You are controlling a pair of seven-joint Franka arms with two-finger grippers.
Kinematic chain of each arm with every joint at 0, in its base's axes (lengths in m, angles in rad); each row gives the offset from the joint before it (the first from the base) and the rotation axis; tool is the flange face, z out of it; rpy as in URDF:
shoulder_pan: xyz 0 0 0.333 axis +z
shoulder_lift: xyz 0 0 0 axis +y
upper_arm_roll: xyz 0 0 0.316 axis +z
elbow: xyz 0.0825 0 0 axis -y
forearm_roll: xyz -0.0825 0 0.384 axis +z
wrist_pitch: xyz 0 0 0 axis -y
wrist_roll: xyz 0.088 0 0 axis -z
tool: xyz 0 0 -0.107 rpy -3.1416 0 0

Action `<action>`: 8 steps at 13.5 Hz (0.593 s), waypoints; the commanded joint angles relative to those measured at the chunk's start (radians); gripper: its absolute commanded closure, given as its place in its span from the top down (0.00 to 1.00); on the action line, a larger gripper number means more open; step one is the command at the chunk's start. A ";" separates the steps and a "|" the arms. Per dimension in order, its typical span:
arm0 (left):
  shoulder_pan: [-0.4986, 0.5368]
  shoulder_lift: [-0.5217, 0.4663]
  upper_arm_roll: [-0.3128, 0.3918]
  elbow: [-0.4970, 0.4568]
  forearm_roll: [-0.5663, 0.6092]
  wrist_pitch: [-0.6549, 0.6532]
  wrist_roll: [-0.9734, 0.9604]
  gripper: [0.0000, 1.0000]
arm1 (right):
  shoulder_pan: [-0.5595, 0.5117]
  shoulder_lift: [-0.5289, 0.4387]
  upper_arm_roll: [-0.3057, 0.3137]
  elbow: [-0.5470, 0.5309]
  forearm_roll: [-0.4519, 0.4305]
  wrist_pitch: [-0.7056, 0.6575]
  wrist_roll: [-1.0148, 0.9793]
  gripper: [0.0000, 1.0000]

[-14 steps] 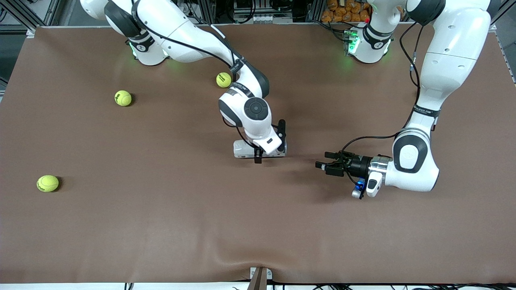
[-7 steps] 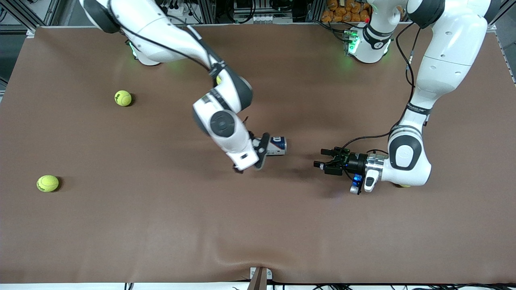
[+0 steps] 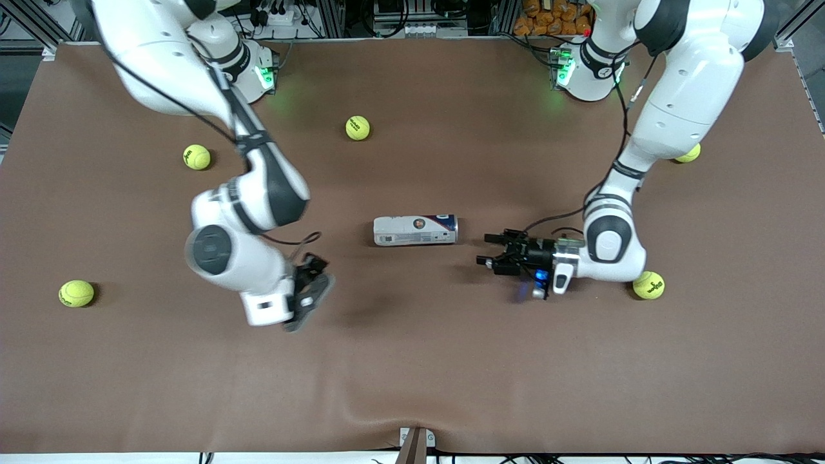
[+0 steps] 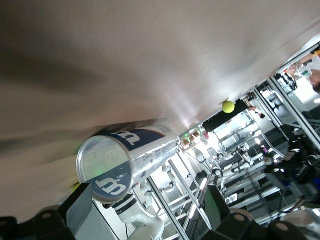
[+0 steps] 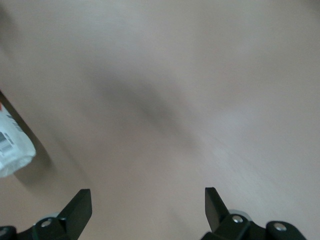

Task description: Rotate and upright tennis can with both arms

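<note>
Lying flat mid-surface (image 3: 580,386): tennis can (image 3: 415,230), not yet uprighted. Hovering empty, spread wide: left claw (image 3: 490,255) just beside its end, right claw (image 3: 309,290) apart.

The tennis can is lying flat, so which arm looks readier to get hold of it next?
Probably the left. The left gripper is open, low beside the tennis can's rim end. The right gripper, also open, is away from it.

- Front view: even overhead light; soft shadows under both arms.
- Right gripper (image 3: 309,290): motion-blurred.
- Wrist views: blurred; glare on tennis can (image 4: 125,162).
</note>
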 commanded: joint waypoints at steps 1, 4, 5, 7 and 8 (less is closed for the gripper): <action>-0.031 -0.019 0.000 -0.077 -0.092 0.022 0.132 1.00 | -0.089 -0.109 0.013 -0.025 0.022 -0.111 0.048 1.00; -0.039 -0.019 -0.002 -0.100 -0.100 0.022 0.189 0.95 | -0.184 -0.192 0.008 -0.025 0.023 -0.243 0.051 1.00; -0.052 -0.019 -0.002 -0.100 -0.101 0.023 0.189 0.89 | -0.198 -0.225 -0.007 -0.025 0.022 -0.293 0.086 1.00; -0.082 -0.019 0.000 -0.101 -0.122 0.034 0.205 0.81 | -0.189 -0.301 -0.071 -0.027 0.020 -0.417 0.196 1.00; -0.086 -0.025 0.000 -0.109 -0.124 0.045 0.226 0.79 | -0.192 -0.339 -0.090 -0.025 0.019 -0.480 0.224 1.00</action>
